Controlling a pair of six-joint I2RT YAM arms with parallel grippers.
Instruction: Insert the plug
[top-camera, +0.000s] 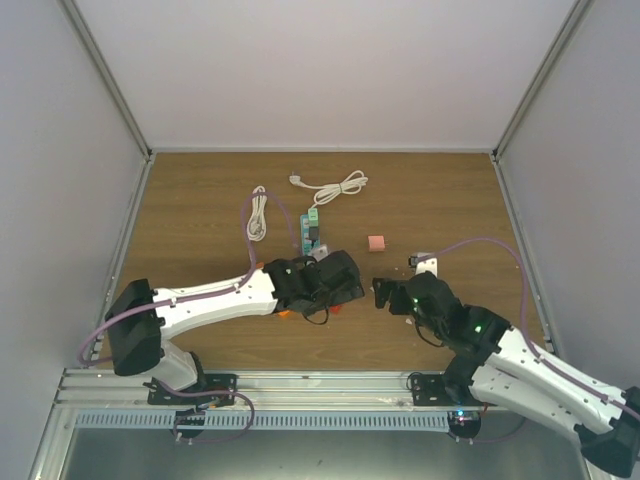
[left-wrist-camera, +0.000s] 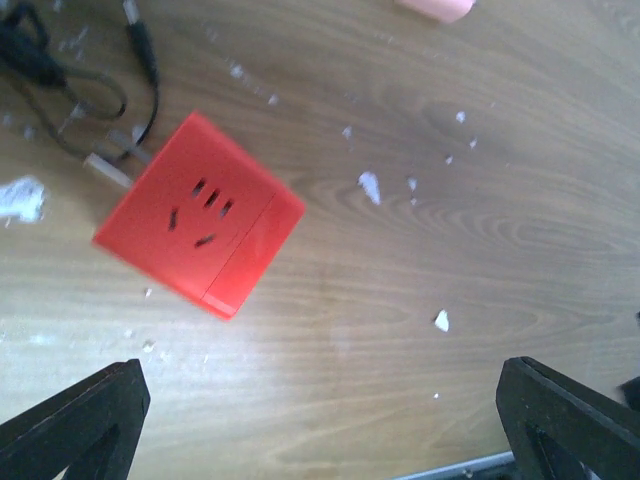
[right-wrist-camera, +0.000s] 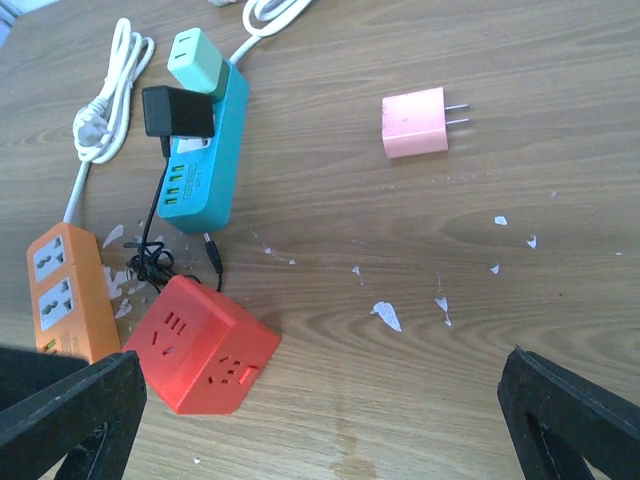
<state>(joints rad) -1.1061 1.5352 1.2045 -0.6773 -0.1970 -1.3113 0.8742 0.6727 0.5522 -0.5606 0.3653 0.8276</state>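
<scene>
The plug (right-wrist-camera: 178, 112), a small black boxy adapter, sits against the face of the teal power strip (right-wrist-camera: 212, 150) beside a mint adapter (right-wrist-camera: 195, 60). Its thin black wire (right-wrist-camera: 150, 255) trails down to a tangle near the red socket cube (right-wrist-camera: 200, 350). From above, the plug (top-camera: 315, 237) is a dark spot on the strip (top-camera: 311, 226). My left gripper (left-wrist-camera: 320, 440) hovers open over bare wood, with the red cube (left-wrist-camera: 200, 215) ahead of it to the left. My right gripper (right-wrist-camera: 320, 430) is open too, holding nothing, the cube at its left.
An orange power strip (right-wrist-camera: 65, 290) lies left of the red cube. A pink adapter (right-wrist-camera: 413, 123) rests alone at mid table. Coiled white cords lie at the back (top-camera: 258, 215) and behind the teal strip (top-camera: 335, 188). White flecks (right-wrist-camera: 385, 316) dot the wood.
</scene>
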